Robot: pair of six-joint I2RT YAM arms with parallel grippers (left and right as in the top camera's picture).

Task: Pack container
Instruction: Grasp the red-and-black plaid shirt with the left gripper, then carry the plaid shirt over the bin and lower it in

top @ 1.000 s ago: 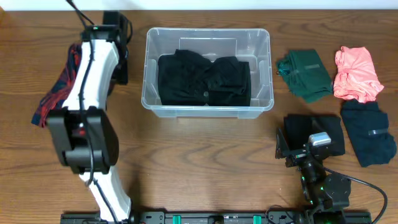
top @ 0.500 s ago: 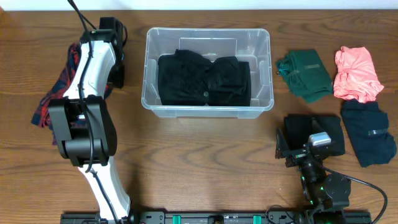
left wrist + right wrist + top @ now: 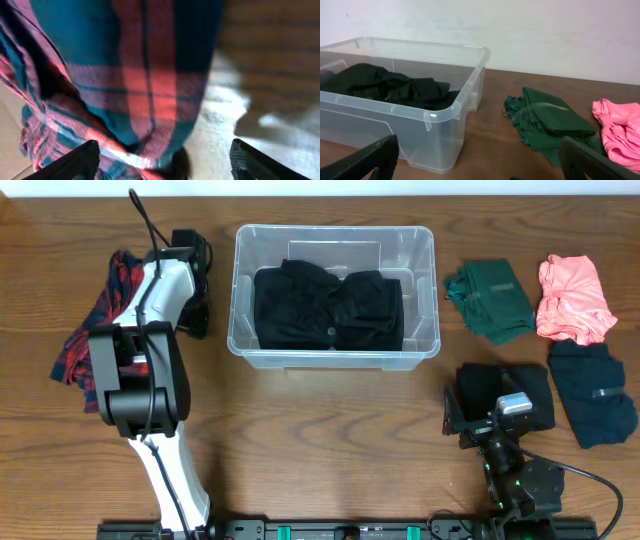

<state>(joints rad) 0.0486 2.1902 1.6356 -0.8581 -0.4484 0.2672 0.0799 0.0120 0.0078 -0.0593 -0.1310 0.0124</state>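
The clear container stands at the back middle of the table with a black garment folded inside. It also shows in the right wrist view, with the black garment in it. A red and blue plaid garment lies left of the container. My left gripper hangs between the two. In the left wrist view it is open, with the plaid cloth close in front and a fold between the fingertips. My right gripper rests open and empty at the front right.
A green garment, a pink garment, a dark blue garment and another black garment lie right of the container. The green and pink ones show in the right wrist view.
My left arm has lowered its wrist beside the plaid garment. The right arm and the garments have not moved.
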